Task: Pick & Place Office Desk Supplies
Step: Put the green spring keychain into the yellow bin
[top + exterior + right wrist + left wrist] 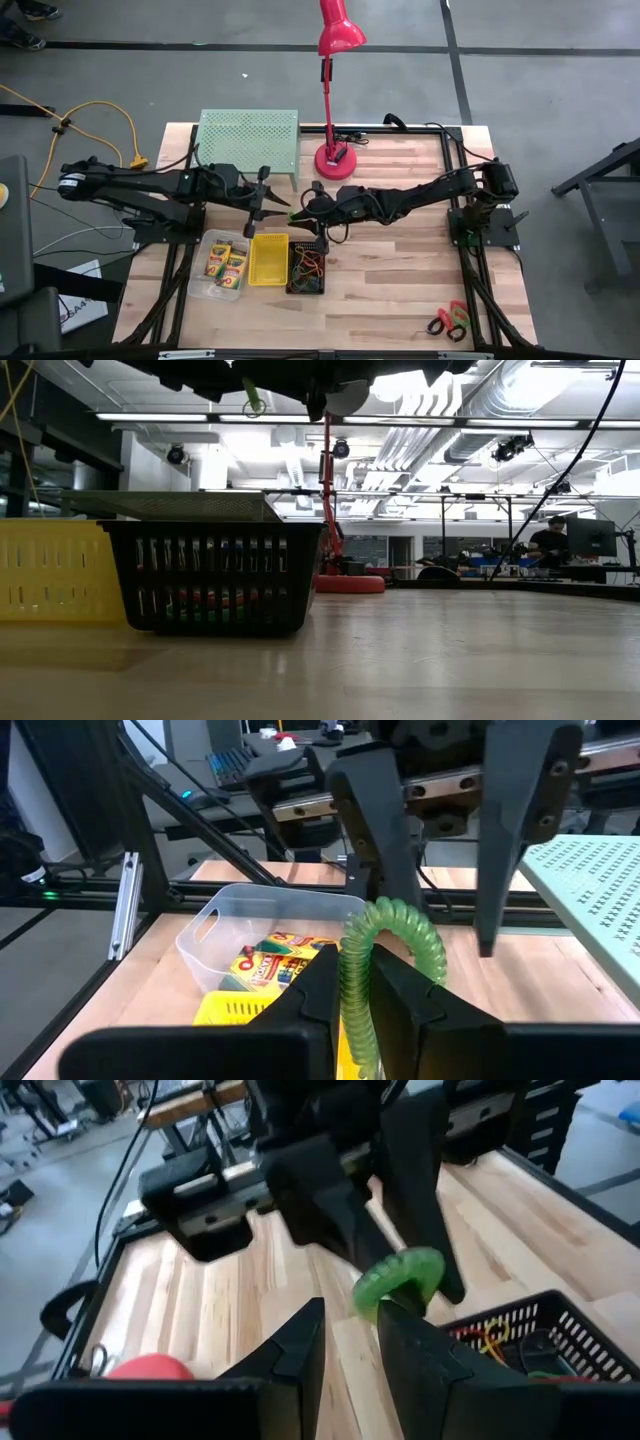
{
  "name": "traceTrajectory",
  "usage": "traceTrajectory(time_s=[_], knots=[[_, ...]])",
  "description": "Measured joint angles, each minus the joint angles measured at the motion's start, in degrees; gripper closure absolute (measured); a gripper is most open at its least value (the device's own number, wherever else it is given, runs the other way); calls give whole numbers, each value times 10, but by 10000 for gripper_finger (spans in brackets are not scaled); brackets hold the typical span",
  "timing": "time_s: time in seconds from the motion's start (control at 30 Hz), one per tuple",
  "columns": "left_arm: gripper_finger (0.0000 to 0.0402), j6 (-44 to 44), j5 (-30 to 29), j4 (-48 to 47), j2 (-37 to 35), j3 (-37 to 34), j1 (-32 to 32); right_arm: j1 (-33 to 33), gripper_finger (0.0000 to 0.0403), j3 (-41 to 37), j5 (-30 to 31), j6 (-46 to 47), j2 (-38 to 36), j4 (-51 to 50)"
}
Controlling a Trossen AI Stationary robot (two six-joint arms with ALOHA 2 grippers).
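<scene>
A green coil loop (400,935) hangs in the air above the middle of the table, over the gap between the yellow bin (268,259) and the black mesh bin (307,267). The right gripper (370,982) pinches it, fingers pressed together on the coil. The left gripper (350,1342) faces it from the other side, its fingers spread, with the loop sitting just beyond its tips and not clamped by them. Below, three bins stand in a row, touching: a clear bin (222,266) with crayon boxes (228,264) inside, the yellow bin in the middle, and the mesh bin holding more coloured loops (309,266). Scissors (449,320) with red and green handles lie well apart, near the table's front right corner. Behind the arms stand a green rack (248,140) and a red lamp (336,40), its base on the table's far edge.
</scene>
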Motion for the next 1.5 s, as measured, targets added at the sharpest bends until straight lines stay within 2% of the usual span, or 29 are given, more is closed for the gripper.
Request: traceTrajectory(time_s=[0.5, 1.23, 1.5], knots=[[311, 53, -1, 26, 1, 0, -42, 0, 369, 0, 2, 28, 0, -4], [311, 8, 0, 26, 1, 0, -28, 0, 369, 0, -11, 26, 0, 0], [311, 8, 21, 26, 1, 0, -28, 0, 369, 0, -17, 26, 0, 13]])
